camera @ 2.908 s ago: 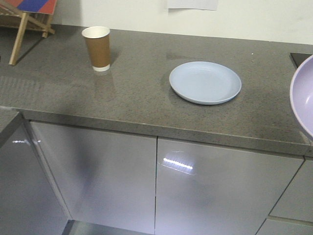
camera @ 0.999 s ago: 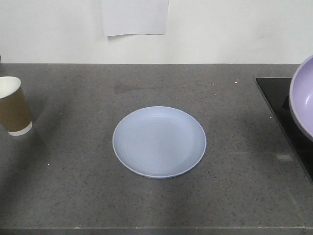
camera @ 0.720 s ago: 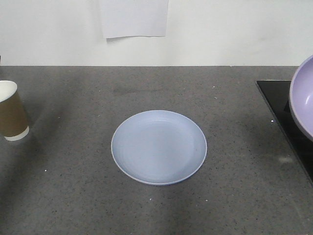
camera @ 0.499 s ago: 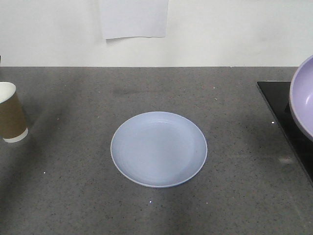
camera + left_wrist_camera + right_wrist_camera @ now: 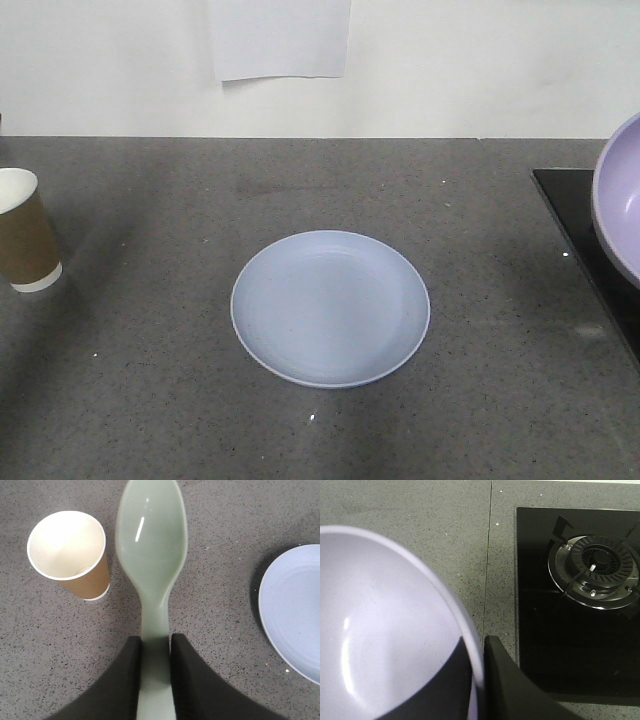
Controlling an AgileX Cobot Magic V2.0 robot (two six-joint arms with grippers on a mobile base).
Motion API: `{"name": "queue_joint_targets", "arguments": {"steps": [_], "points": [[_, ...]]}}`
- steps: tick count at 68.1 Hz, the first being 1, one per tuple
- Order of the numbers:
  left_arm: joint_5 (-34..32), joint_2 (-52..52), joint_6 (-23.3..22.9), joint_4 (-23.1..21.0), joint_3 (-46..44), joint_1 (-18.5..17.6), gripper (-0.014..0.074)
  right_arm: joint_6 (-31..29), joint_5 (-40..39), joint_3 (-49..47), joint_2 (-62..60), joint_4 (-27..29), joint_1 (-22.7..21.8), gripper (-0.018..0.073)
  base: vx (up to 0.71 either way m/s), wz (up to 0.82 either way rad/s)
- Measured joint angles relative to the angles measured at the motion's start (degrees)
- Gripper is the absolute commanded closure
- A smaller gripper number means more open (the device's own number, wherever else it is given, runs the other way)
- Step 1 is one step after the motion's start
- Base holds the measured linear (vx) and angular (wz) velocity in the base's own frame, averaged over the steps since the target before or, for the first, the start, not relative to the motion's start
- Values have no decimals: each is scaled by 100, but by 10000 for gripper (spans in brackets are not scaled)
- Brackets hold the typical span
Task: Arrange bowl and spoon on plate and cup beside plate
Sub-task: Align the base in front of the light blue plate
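Observation:
The pale blue plate lies flat in the middle of the grey counter; its left part shows at the right edge of the left wrist view as the plate. The brown paper cup stands upright at the far left, also seen as the cup. My left gripper is shut on the handle of the mint-green spoon, held above the counter between cup and plate. My right gripper is shut on the rim of the purple bowl, and the bowl hangs at the right edge.
A black glass hob with a gas burner sits at the counter's right end, under and beside the bowl. A white sheet of paper hangs on the wall behind.
The view has shifted from the counter's front edge and cabinet doors to straight over the counter, with the plate now central. Over the last second the scene has shifted only slightly. The bowl stays at the right edge.

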Motion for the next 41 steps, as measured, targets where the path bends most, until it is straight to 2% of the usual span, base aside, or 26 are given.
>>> {"name": "queue_joint_targets", "arguments": {"steps": [41], "points": [[0, 0, 0, 0, 0, 0, 603, 0, 0, 0, 0, 0, 0, 566, 2, 6]]}}
